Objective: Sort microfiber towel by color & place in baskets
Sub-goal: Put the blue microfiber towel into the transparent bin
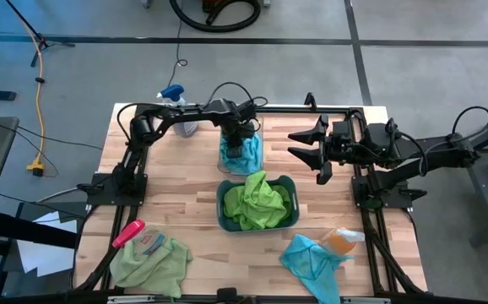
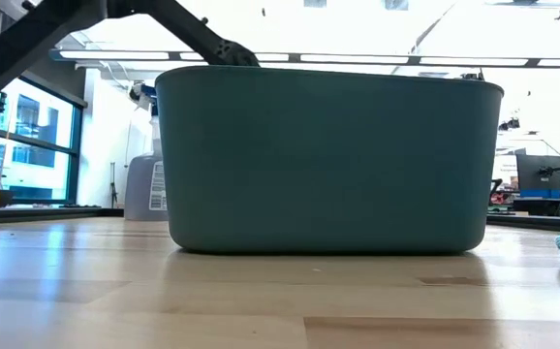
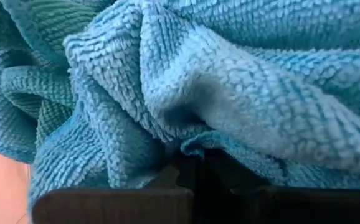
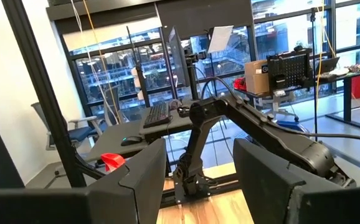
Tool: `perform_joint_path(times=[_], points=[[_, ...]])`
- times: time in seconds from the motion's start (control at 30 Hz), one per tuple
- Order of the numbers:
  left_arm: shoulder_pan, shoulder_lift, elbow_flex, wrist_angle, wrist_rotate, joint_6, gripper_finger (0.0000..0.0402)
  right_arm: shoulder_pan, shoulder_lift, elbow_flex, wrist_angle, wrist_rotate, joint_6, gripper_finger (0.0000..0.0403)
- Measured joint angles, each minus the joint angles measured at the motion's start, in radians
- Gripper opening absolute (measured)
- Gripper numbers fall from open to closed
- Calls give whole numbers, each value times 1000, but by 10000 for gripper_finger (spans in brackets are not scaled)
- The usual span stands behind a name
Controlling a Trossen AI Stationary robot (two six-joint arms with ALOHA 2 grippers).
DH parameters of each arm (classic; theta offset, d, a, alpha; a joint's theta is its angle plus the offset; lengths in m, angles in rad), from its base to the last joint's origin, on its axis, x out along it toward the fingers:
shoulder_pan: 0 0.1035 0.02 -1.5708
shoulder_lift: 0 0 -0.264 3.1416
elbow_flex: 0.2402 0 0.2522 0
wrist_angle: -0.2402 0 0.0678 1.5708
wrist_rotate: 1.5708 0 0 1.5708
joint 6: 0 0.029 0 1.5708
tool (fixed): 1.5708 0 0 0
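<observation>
Jaws of the left gripper (image 1: 241,142) pinch a turquoise towel (image 3: 230,81) inside the clear basket (image 1: 241,154) at the far surface (image 1: 197,211), right gripper (image 1: 311,152) spread, empty; no writing legible.

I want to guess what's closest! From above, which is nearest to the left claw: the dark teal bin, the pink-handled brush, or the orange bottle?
From the left gripper, at the clear bin:
1. Dark teal plastic bin, table's middle.
2. Orange bottle, front right.
3. Pink-handled brush, front left; nearly tied with the bottle.

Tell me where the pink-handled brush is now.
In the high view, the pink-handled brush lies at the table's near-left corner, on a loose lime green towel, left of the dark teal basket.
</observation>
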Motion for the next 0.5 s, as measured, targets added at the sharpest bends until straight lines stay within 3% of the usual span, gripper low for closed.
perform_joint_path(times=[0.33,0.5], points=[[-5,13,-2,47,3,-1,2,0,0,0,0,17,2,185],[-6,14,-2,44,2,0,33,0,0,0,0,17,20,185]])
